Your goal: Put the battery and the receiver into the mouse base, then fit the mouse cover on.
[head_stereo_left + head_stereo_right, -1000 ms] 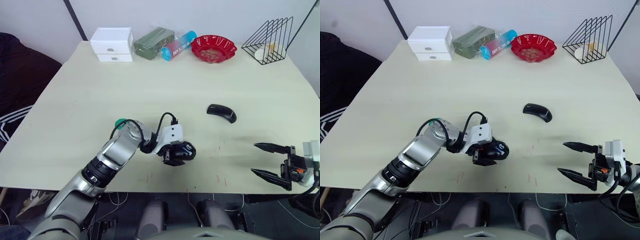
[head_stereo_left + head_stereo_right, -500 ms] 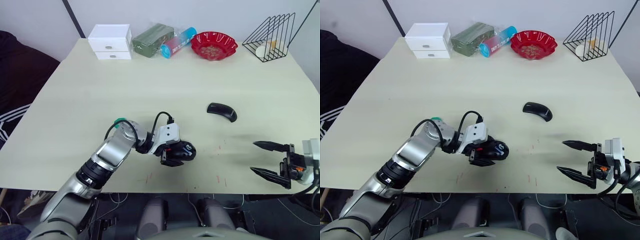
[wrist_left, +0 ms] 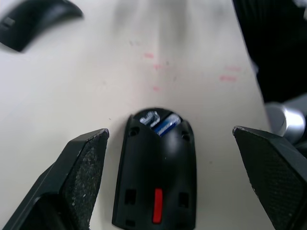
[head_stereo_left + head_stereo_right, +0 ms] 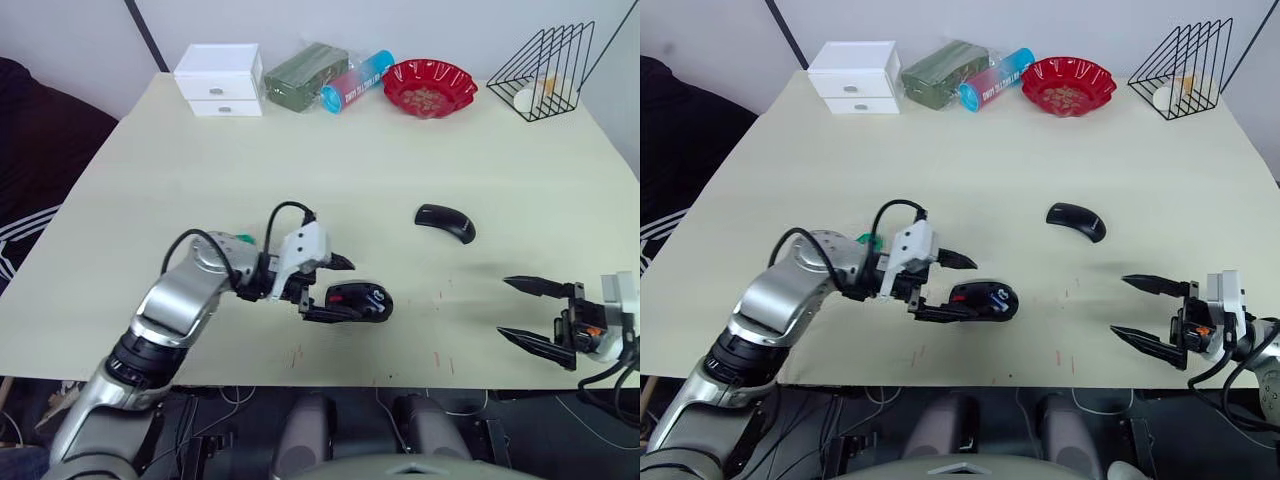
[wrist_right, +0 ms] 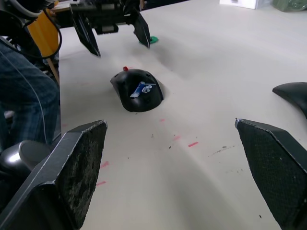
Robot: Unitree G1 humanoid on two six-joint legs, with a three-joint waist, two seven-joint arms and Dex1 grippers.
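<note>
My left gripper (image 4: 330,288) stands released, its two fingers spread to either side of the mouse base (image 4: 358,301), which lies on the table (image 4: 300,170) between and just ahead of them, untouched. A blue-and-white battery end shows in its open bay, so that part looks done; the receiver I cannot make out. The mouse cover (image 4: 444,222) lies well apart, beyond my right gripper (image 4: 530,312), which waits spread wide and empty. Fitting the cover remains.
</note>
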